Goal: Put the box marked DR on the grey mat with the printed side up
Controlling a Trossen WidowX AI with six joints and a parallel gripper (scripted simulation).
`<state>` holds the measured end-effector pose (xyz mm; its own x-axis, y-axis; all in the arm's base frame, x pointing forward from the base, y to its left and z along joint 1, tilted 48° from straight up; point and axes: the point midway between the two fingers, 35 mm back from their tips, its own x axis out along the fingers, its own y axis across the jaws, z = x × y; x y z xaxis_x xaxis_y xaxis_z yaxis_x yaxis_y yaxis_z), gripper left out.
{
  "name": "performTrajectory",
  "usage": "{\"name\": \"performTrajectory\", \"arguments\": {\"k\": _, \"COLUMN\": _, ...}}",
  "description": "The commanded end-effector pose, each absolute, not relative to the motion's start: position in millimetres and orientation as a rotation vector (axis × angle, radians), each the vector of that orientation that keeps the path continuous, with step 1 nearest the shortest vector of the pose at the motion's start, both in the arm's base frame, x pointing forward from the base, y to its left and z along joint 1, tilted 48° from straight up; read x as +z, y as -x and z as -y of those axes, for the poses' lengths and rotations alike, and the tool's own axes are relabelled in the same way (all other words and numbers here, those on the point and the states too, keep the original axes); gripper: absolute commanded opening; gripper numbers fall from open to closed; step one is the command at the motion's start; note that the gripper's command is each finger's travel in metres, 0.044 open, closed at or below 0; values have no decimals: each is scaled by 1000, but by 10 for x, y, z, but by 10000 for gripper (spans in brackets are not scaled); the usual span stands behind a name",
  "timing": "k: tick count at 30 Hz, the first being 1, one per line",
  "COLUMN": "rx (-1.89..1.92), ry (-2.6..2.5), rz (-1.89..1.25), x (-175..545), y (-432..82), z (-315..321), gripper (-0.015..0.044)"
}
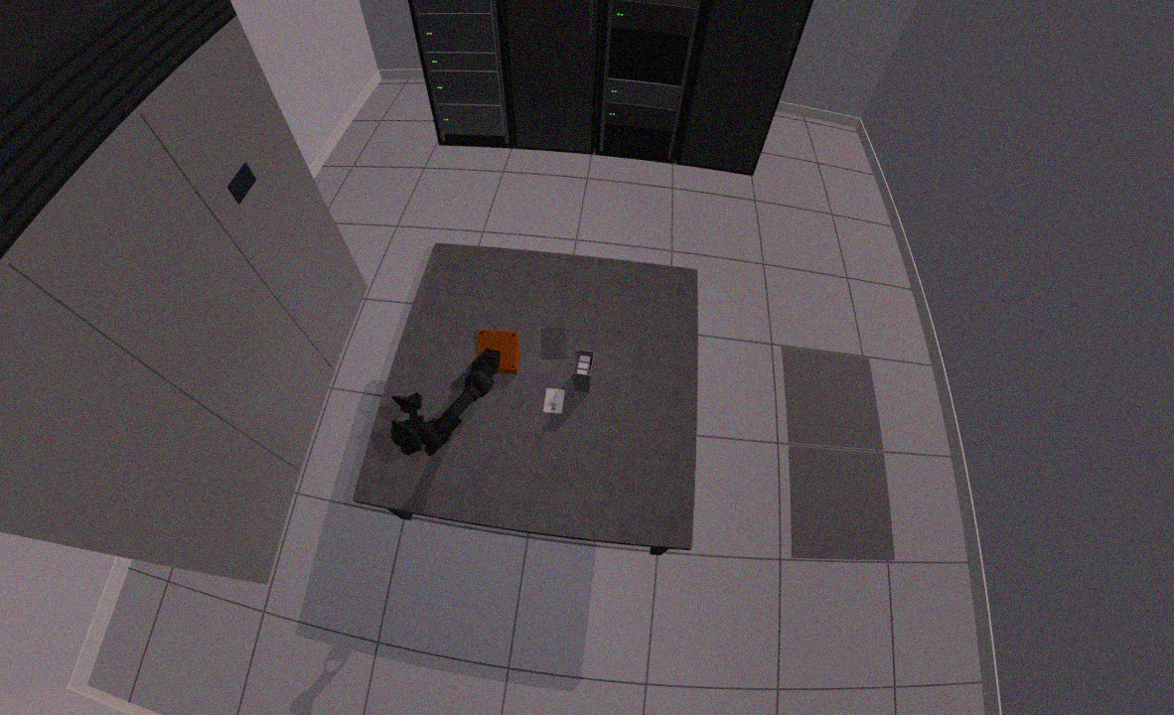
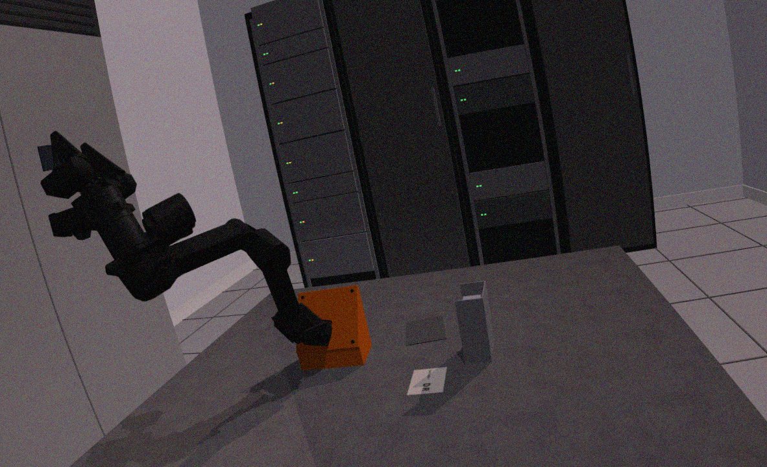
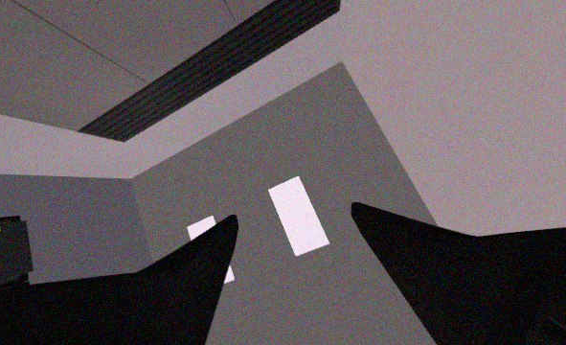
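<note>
Jaws: parted, released, nothing grasped; raised well above the counter. Gap plain in wrist view; not readily made out from the top.
DR box: still in the bin; thin card lying on the counter, off the mat, printed side up; "DR" legible in exterior view, only a small dark mark from above.
Grey mat: near the card, shown in top and exterior views.
Bin: upright; white box tops seen from above, mostly hidden by the wall in exterior view.
Arm: mounted on an orange pedestal, apart from box and bin.
Wrist view: pale ceiling panel framed between fingertips; neither box nor mat shown.
</note>
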<state>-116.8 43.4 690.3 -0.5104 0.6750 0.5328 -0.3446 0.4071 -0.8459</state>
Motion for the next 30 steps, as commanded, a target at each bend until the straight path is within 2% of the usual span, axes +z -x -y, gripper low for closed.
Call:
{"name": "performTrajectory", "arguments": {"k": 1, "rx": 1294, "ry": 292, "rz": 1683, "x": 6903, "y": 1173, "z": -425, "gripper": 374}}
{"name": "performTrajectory", "arguments": {"k": 15, "rx": 1123, "ry": 177, "rz": 2040, "x": 6867, "y": 1440, "z": 281, "gripper": 6}}
{"name": "performTrajectory", "arguments": {"k": 30, "rx": 817, "ry": -40, "rz": 2352, "x": 6737, "y": 1451, "z": 1165, "gripper": 0}}
